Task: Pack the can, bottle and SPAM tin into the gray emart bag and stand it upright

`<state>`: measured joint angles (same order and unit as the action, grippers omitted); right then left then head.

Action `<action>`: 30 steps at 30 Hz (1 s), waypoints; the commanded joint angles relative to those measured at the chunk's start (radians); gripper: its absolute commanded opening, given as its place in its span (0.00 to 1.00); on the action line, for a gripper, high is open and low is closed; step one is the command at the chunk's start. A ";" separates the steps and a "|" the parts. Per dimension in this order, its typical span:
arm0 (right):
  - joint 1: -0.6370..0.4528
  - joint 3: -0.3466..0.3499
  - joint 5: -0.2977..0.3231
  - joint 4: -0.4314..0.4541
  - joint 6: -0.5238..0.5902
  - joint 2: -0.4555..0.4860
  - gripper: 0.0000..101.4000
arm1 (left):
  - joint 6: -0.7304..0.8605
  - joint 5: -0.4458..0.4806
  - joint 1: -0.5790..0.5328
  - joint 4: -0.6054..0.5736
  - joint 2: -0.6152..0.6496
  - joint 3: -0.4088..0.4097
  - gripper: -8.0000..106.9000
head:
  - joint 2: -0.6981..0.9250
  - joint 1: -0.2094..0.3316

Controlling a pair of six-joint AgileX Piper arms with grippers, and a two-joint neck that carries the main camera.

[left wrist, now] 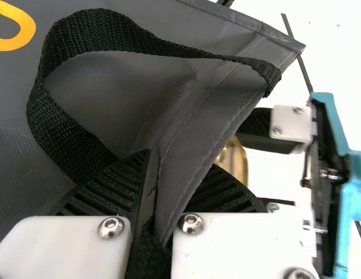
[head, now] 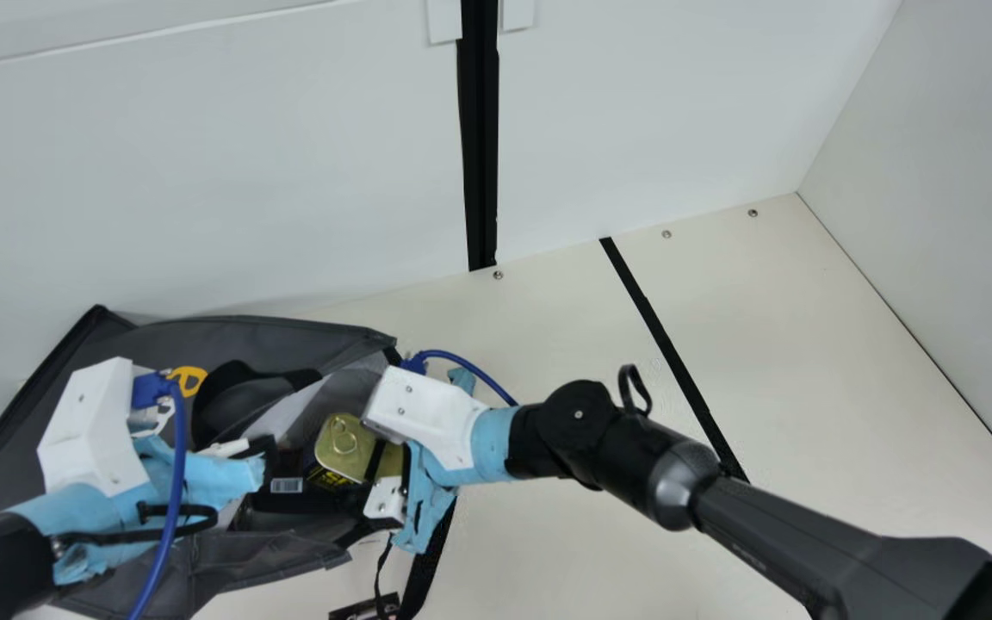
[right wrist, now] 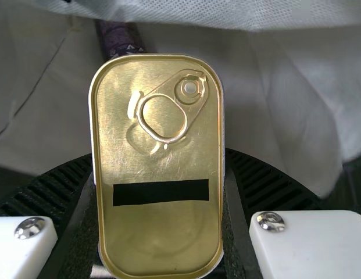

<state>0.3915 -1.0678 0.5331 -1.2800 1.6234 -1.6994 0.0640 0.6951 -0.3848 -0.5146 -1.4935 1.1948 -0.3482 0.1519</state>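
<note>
- Room first: pale walls [head: 246,172] with a black upright strip [head: 480,138], meeting a cream table [head: 565,344] that has a black line [head: 664,344] running across it and some small screws along the wall edge.
- The gray emart bag [head: 246,340] is spread open against the wall at the main view's left, mouth toward our right arm.
- In the main view our right gripper [head: 337,469] is at that mouth with the SPAM tin [head: 358,448]. The right wrist view makes it clear: its fingers are clamped on both sides of the tin.
- That view also gives us the lid up close: gold, scuffed metal, rounded corners, a ring pull [right wrist: 163,116], and a black band [right wrist: 161,192] below it. Behind it there's dimpled pale lining [right wrist: 227,13] and a bit of something purple and patterned [right wrist: 121,39], can't tell what.
- Our left gripper [head: 265,461] is partly hidden in the main view, but its wrist view shows the fingers pinched on a fold of the bag's gray fabric.
- Same view: coarse black webbing strap [left wrist: 99,32] looping over smooth, stitched cloth, with yellow print [left wrist: 23,26] beside it.
</note>
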 commanded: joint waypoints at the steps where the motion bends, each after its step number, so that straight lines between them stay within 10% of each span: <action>1: 0.011 -0.022 -0.003 0.002 -0.003 -0.024 0.00 | 0.000 0.000 0.000 0.000 0.000 0.000 0.00 | -0.001 0.023; 20: 0.118 -0.224 -0.089 0.010 -0.042 -0.197 0.00 | 0.000 0.000 0.000 0.000 0.000 0.000 0.00 | -0.001 0.023; 30: 0.130 -0.240 -0.121 0.023 -0.081 -0.197 0.33 | 0.000 0.000 0.000 0.000 0.000 0.000 0.00 | -0.001 0.023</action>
<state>0.5227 -1.3084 0.4162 -1.2595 1.5442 -1.9013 0.0640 0.6951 -0.3848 -0.5146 -1.4935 1.1948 -0.3467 0.1519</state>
